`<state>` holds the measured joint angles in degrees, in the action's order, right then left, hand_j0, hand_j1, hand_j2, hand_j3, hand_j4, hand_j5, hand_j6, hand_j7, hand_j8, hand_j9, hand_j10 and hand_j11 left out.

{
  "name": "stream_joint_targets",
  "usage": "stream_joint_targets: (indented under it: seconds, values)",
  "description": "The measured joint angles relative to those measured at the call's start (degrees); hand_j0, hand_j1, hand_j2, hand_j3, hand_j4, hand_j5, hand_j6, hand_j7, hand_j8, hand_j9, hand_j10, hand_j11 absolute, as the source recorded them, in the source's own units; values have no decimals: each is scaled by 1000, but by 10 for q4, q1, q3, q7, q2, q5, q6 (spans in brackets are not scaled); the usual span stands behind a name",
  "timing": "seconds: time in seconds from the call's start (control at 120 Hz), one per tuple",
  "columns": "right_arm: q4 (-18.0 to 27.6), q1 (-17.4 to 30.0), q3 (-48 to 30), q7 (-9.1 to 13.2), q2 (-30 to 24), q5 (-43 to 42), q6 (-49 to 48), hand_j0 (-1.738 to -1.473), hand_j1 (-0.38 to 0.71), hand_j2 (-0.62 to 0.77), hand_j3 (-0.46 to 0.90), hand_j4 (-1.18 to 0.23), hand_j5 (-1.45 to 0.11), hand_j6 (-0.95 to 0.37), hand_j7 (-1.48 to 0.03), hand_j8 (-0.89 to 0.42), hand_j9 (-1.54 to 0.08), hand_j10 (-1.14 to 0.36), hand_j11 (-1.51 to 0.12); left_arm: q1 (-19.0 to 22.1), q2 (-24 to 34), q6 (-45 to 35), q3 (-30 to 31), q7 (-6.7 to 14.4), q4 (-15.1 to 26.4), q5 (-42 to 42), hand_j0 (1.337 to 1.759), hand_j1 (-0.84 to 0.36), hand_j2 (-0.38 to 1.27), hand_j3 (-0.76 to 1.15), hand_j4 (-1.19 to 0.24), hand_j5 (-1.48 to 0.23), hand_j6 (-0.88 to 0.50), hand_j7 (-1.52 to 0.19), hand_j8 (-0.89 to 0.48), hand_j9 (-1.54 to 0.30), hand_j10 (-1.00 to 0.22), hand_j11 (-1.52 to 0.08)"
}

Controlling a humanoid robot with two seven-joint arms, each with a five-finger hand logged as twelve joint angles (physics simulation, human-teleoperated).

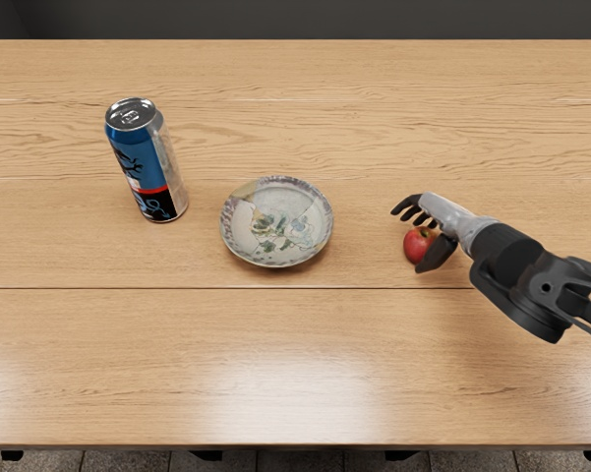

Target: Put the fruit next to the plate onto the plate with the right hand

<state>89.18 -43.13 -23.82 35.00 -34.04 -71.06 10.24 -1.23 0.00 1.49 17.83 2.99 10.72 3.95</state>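
One red apple [414,246] lies on the table [295,354], just to the right of the one plate [228,228]. It is round, with no clear long axis. The right hand [435,228] arches over it, fingers [406,208] spread, not clamped. One soda can [146,159] stands upright on the left.

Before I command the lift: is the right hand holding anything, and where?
Cannot tell: the right hand sits around the apple beside the plate, contact unclear.
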Motion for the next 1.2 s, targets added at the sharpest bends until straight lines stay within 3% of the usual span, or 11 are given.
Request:
stream_joint_targets:
  seconds: [0.283,0.525,1.2]
  values:
    - [-9,7,0,0,-1,0,3,-1658,76,-68,0,-358,-463,-359,-462,-359,-463,-358,-463,0,0,0,0,0,0,0,1658,71,46,0,-232,-301,-232,-301,-232,-301,-232,-301]
    - [-10,8,-1,0,-3,7,0,-1658,192,-86,0,-455,-590,-456,-589,-456,-589,-455,-589,0,0,0,0,0,0,0,1658,71,46,0,-232,-301,-232,-301,-232,-301,-232,-301]
    - [-5,4,-7,0,-2,20,-3,-1656,231,100,0,-559,-744,-441,-735,-450,-745,-558,-746,1,0,0,0,0,0,0,1658,71,46,0,-232,-301,-232,-301,-232,-301,-232,-301]
